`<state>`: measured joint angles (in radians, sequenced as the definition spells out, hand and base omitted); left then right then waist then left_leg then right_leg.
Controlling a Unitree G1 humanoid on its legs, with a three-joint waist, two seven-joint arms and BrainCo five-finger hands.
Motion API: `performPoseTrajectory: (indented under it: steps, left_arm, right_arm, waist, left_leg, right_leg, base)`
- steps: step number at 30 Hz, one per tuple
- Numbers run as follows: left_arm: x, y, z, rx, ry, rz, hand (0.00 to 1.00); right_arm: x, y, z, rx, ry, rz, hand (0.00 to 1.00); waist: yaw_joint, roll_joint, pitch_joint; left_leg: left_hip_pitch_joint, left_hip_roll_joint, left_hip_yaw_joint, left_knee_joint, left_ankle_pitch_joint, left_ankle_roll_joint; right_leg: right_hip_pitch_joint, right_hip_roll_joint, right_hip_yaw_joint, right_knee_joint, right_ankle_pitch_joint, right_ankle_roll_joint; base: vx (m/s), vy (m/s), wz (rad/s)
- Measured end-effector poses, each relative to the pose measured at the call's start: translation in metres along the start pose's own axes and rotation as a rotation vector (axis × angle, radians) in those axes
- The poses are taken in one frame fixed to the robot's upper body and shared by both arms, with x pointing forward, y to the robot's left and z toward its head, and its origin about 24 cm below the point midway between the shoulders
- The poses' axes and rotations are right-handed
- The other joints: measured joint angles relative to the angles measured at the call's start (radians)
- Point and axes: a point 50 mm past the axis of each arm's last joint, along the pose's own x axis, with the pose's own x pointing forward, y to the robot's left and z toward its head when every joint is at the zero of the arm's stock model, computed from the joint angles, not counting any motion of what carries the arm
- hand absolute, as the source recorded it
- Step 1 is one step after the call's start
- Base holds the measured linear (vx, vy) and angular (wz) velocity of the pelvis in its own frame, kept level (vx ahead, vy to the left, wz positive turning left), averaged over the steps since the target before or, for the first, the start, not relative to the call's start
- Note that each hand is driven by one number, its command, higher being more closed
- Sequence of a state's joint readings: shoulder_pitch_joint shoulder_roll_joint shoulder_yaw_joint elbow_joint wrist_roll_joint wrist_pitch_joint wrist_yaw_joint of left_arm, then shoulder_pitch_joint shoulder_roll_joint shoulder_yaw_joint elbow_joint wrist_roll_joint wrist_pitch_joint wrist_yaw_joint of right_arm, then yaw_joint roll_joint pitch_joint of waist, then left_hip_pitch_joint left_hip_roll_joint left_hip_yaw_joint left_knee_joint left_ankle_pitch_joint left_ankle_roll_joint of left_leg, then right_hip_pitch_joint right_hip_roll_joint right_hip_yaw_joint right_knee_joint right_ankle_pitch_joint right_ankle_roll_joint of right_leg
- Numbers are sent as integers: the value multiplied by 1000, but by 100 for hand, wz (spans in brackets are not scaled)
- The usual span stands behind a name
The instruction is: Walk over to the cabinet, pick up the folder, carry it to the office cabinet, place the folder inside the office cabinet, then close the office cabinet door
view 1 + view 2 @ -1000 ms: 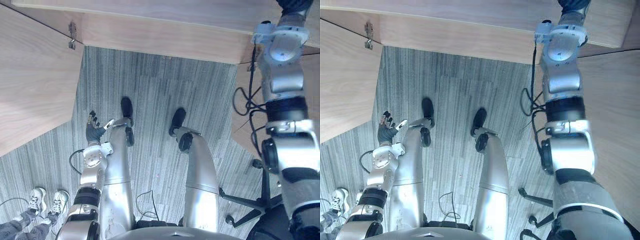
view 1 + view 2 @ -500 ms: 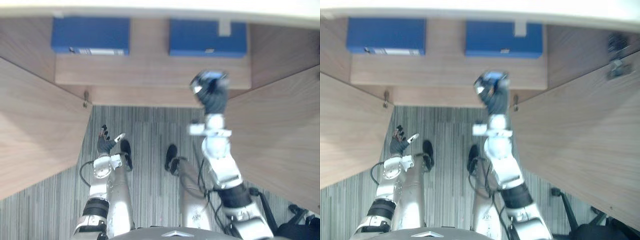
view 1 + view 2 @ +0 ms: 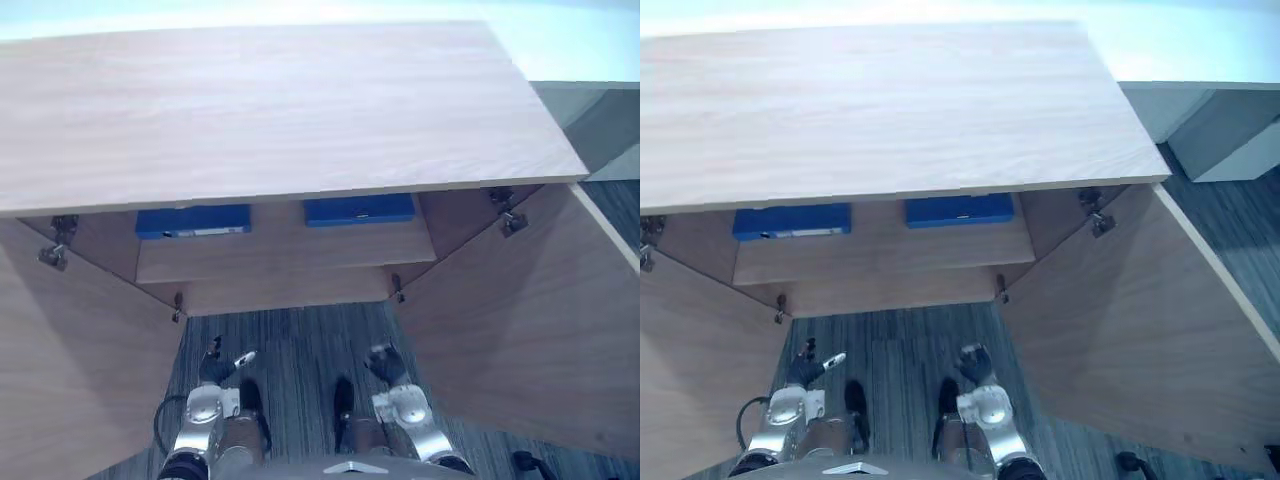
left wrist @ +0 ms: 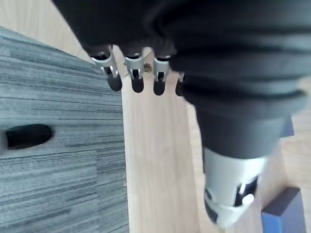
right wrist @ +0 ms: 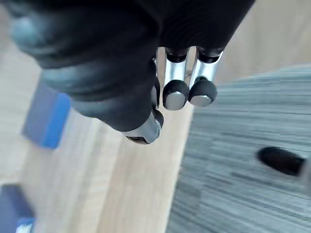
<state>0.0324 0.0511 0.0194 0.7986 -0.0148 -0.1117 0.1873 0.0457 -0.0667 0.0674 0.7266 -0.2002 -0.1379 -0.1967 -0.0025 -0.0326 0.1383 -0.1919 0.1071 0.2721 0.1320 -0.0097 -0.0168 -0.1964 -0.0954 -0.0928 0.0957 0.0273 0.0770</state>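
Observation:
The wooden office cabinet (image 3: 280, 110) stands in front of me with both doors swung open. Two blue folders lie side by side on its inner shelf, one on the left (image 3: 192, 220) and one on the right (image 3: 358, 209). My left hand (image 3: 213, 367) hangs low over the carpet, fingers (image 4: 131, 73) straight and holding nothing. My right hand (image 3: 385, 362) is also low, below the shelf and apart from the folders, with relaxed, empty fingers (image 5: 187, 82). A blue folder (image 5: 46, 121) shows past it in the right wrist view.
The left door (image 3: 70, 370) and the right door (image 3: 520, 320) flank me at close range, with metal hinges (image 3: 508, 215) at their upper corners. Grey striped carpet (image 3: 300, 350) lies between the doors. A grey box (image 3: 1225, 130) sits on the floor at the far right.
My right arm has come down from the shelf to beside my leg, empty. The camera has tilted up, bringing the cabinet top into view. The left hand has stayed low.

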Motion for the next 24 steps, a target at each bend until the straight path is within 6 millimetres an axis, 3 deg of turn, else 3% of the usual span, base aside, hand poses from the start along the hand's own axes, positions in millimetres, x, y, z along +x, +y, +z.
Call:
performPoseTrajectory:
  steps: [1,2,6,14,24]
  left_arm:
    - [0,1,-3,4,16,1,0]
    - [-1,2,-8,9,34,2,0]
    - [-4,5,-26,46,113,-8,0]
    - [-15,8,-55,76,229,-6,0]
    - [-20,10,-66,105,275,-10,0]
  right_arm:
    - [-1,-2,-7,2,35,-9,100]
    - [-2,-6,-17,7,84,-24,0]
    - [-13,-11,-52,32,247,-56,0]
    - [-20,-14,-68,134,352,-106,0]
    - [-24,-19,-78,210,409,-153,0]
  waist:
    - [-1,0,-7]
    - [-6,1,-17]
    - [-7,-1,-56]
    - [-15,-7,-88]
    - [-25,-8,-106]
  left_leg:
    - [13,-4,3,-18,7,3]
    - [31,-11,3,-40,17,3]
    - [113,-35,20,-136,50,3]
    - [180,-74,21,-217,71,0]
    - [217,-96,46,-218,48,15]
  right_leg:
    - [11,1,2,-17,8,1]
    - [28,2,3,-38,17,3]
    - [80,-3,29,-92,38,9]
    - [114,-23,51,-124,41,18]
    - [139,-38,96,-132,37,33]
  base:
    - [45,27,-12]
    - [19,25,-4]
    - [-14,32,-10]
    - [-39,44,-7]
    - [10,22,-6]
